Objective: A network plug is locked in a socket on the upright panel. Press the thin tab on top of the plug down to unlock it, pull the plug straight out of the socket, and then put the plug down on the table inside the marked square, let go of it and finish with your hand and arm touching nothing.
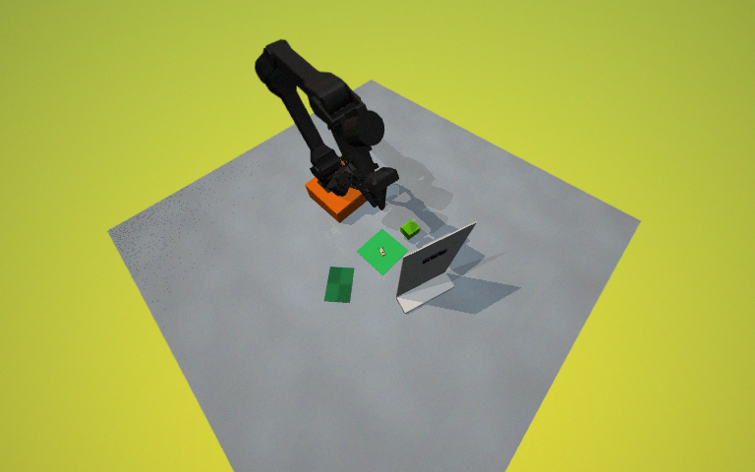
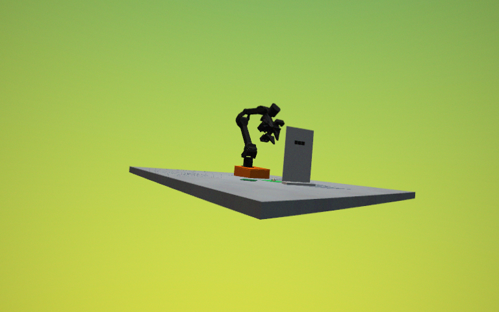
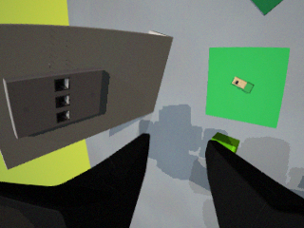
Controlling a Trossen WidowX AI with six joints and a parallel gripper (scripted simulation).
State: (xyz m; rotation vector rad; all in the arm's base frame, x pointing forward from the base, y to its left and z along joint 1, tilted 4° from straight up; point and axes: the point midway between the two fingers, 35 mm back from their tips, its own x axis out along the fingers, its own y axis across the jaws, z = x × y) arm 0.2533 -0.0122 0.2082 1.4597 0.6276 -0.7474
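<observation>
Tan plug lies on green square, well below released, empty end effector.
</observation>
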